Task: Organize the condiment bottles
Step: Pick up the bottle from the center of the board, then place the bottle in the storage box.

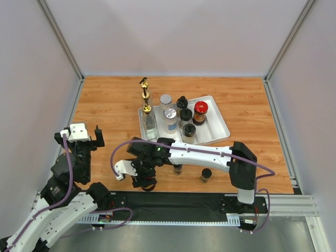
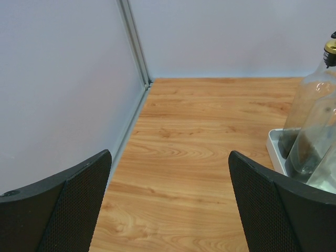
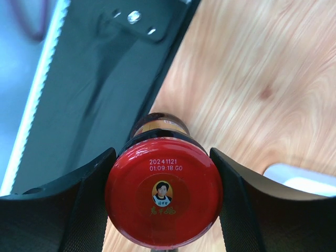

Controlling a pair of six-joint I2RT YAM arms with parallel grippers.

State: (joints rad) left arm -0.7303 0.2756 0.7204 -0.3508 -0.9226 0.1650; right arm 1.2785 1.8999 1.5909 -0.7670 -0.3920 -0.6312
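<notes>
Ideally the right arm lifts the red-lidded jar [image 3: 164,197] straight up and level, clearing the bottles [image 1: 150,125] in the tray [image 1: 219,127]. Its jaws grip the lid's two sides, the jar sitting low and left of centre in the top view, by the worktop's [image 1: 105,105] near edge. The left jaws gape wide, empty.

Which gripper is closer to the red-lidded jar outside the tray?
Right. The right gripper has the red-lidded jar between its fingers; the left gripper is off to its left.

Orange woodgrain table [image 2: 199,131], white tray [image 1: 215,124], red-lidded jar [image 3: 164,197]
</notes>
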